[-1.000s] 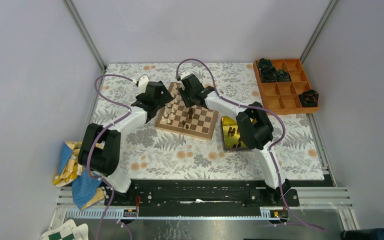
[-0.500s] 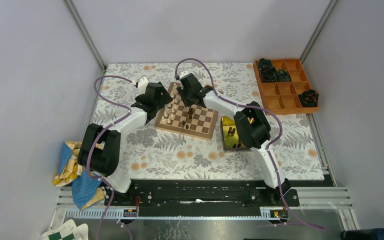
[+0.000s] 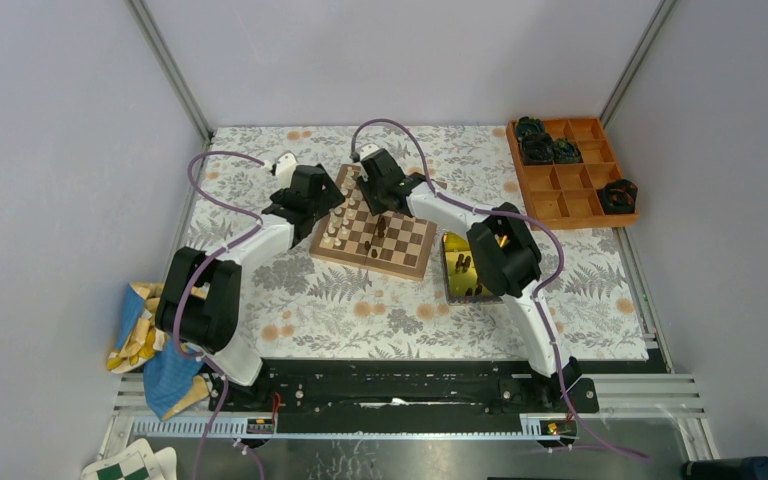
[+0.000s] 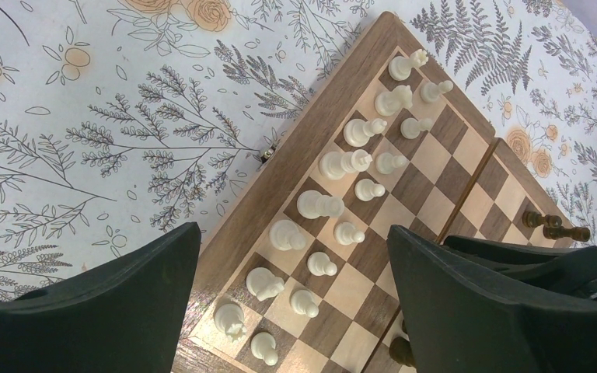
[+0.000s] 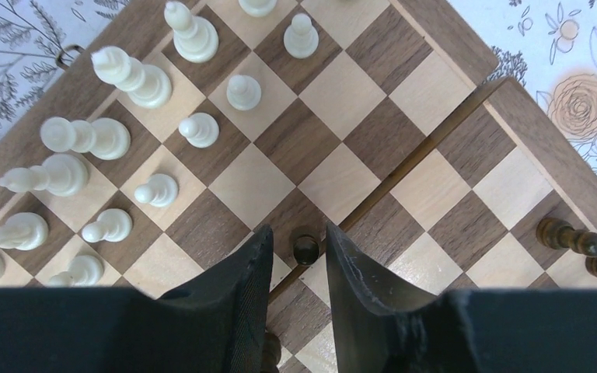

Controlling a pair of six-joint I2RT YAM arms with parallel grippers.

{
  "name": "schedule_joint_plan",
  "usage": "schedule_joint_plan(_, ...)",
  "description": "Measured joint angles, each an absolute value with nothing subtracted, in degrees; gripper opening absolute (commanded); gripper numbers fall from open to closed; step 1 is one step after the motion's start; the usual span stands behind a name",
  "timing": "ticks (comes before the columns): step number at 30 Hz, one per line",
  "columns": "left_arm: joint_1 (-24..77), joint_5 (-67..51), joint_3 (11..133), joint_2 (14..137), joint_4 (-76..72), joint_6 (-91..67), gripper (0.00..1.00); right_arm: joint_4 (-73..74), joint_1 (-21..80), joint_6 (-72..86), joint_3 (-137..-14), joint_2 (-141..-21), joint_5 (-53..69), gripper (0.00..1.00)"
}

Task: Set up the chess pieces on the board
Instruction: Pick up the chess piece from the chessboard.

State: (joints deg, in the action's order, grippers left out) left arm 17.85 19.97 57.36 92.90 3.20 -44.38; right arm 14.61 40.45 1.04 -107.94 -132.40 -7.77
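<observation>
Floral table (image 3: 360, 310), board (image 3: 400, 250) skewed, cream pieces (image 4: 320, 205) upright

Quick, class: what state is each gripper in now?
Left gripper: open, empty.
Right gripper: partly open around a dark piece; no grip visible.

Open left pincer (image 4: 293, 233) above the board (image 4: 342, 89)
Cream chess pieces (image 4: 320, 204) run in two rows from 1 to 7 o'clock; dark ones (image 4: 542, 220), perhaps two, at 3 o'clock.

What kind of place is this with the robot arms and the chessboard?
Probably a robot lab's test booth, not a home: plain grey walls in metal framing box the table in, and two cabled arms are bolted to a rail at its near edge.
</observation>
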Motion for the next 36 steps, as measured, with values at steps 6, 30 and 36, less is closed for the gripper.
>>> schedule_joint_plan(6,17.8,20.0,57.4,92.9,3.2,-44.4,0.98,14.5,40.4,1.0,-106.1,-132.4,-7.8,0.35)
schedule_joint_plan(30,17.8,19.9,57.3,92.9,3.2,-44.4,0.98,12.8,40.4,0.1,-104.7,-131.9,-8.2,0.07)
schedule_joint_plan(36,17.8,20.0,57.3,92.9,3.2,-44.5,0.98,12.1,40.4,-0.7,-104.1,-131.3,-9.4,0.03)
